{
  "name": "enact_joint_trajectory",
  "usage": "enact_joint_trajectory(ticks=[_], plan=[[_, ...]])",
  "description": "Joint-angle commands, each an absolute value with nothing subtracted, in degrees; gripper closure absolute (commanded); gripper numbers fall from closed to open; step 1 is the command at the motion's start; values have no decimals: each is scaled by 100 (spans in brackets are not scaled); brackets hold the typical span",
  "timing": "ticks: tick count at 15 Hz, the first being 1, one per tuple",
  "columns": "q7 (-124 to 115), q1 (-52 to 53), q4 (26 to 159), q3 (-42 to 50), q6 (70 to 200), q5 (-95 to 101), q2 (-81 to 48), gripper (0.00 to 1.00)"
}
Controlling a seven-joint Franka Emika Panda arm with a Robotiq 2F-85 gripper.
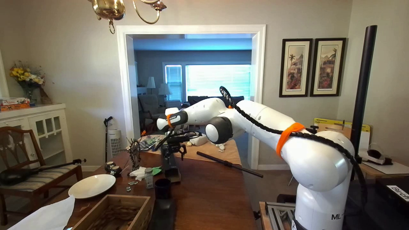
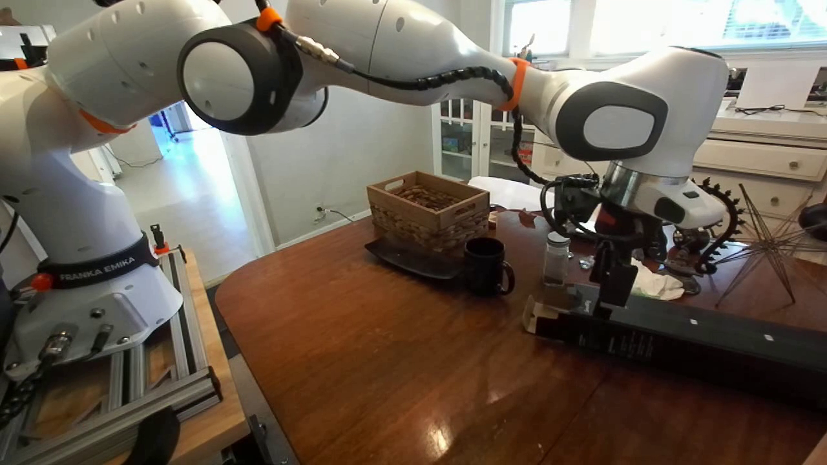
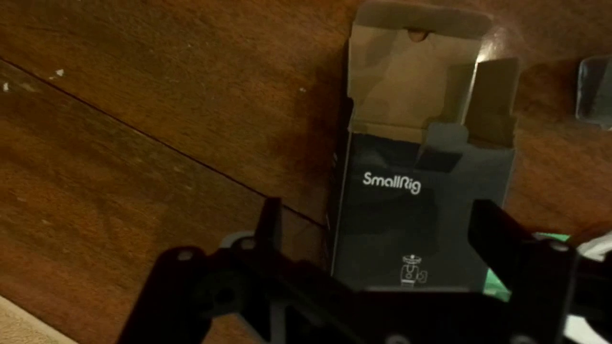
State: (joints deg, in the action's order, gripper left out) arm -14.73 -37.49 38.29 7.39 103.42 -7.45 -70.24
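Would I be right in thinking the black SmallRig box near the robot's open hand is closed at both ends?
Not quite: the black SmallRig box near the open hand has flaps open at one end, as the wrist view shows.

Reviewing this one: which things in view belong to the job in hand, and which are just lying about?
Job in hand, judging by position:
black SmallRig box, open at one end
gripper, open, close to it; contact unclear

Seemingly just lying about:
black mug
wooden basket
lidded jar
dark tray
white plate

Black box (image 3: 430, 220) lies flat (end open).
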Motion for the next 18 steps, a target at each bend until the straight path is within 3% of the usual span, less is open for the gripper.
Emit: enact_joint_trajectory(ticks=[1,11,18], plan=[[-2017,-3742,3972,802,10596,-813,-6943,0],[-2665,-3768,4228,964,10204,-747,-6634,0],[-2506,-4012,5114,1447,10327,-631,-6077,0]])
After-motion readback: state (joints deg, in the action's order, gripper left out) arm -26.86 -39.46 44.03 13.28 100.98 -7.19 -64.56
